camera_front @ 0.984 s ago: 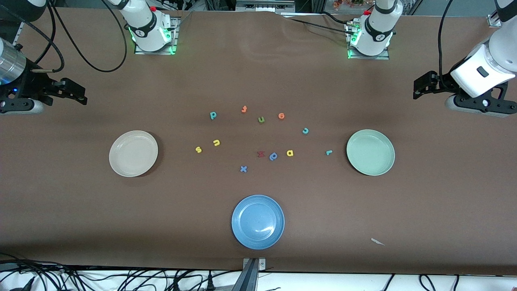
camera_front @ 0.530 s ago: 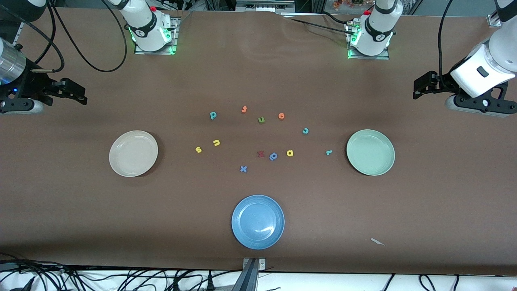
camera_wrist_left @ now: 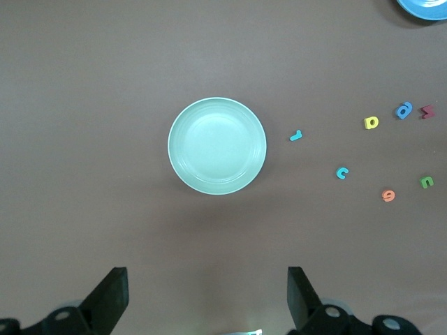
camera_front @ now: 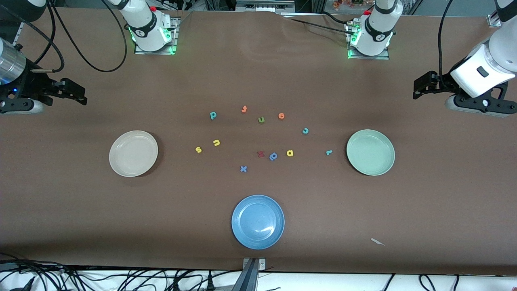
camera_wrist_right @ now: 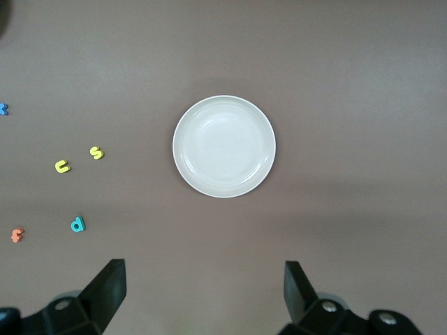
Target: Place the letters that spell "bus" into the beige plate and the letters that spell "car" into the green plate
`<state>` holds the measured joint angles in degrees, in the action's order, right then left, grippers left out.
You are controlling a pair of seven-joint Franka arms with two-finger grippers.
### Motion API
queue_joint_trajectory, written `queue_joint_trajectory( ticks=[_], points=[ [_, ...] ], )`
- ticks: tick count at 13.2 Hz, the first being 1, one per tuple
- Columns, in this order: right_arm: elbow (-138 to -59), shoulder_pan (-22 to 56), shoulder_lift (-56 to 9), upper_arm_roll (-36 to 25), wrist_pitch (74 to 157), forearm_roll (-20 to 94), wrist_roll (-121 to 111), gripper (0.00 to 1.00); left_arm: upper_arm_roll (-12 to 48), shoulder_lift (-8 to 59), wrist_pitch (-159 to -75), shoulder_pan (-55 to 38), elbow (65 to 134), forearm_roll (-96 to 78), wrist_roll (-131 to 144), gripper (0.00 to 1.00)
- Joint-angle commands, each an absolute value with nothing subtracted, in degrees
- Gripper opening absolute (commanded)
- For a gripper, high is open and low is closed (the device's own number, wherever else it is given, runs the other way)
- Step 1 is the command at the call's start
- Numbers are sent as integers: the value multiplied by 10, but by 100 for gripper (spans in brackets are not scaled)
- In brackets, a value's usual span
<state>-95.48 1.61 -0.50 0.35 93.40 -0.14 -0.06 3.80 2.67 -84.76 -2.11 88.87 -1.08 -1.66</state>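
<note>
left gripper [camera_wrist_left: 202,300] wide, unmoved above green plate [camera_front: 370,152] | right gripper [camera_wrist_right: 202,296] wide, unmoved above beige plate [camera_front: 133,153] | letters unshifted

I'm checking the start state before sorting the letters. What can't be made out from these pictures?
- Front view: the left tool and right tool show side-on, so their opening is unclear there.
- Left wrist view: the blue plate is cut by the picture's edge.
- Right wrist view: the blue x is cut by the edge.
- Front view: the dark red letter is too small to read.
</note>
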Motion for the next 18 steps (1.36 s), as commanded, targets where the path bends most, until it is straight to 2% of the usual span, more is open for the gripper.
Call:
queue_joint_trajectory(
  ticks=[1, 11, 14, 18],
  points=[
    [-953, 14, -3, 5, 935, 9, -1, 100, 39, 33, -834, -23, 871, -5, -24, 100],
    [-975, 26, -3, 9, 947, 16, 17, 100, 38, 38, -838, -30, 871, -8, -28, 100],
    [-1008, 41, -3, 28, 983, 18, 70, 100, 48, 96, -852, -52, 869, -11, -27, 100],
    [-1078, 43, -12, 81, 1081, 18, 143, 100, 52, 173, -938, -111, 875, -12, 0, 100]
  ],
)
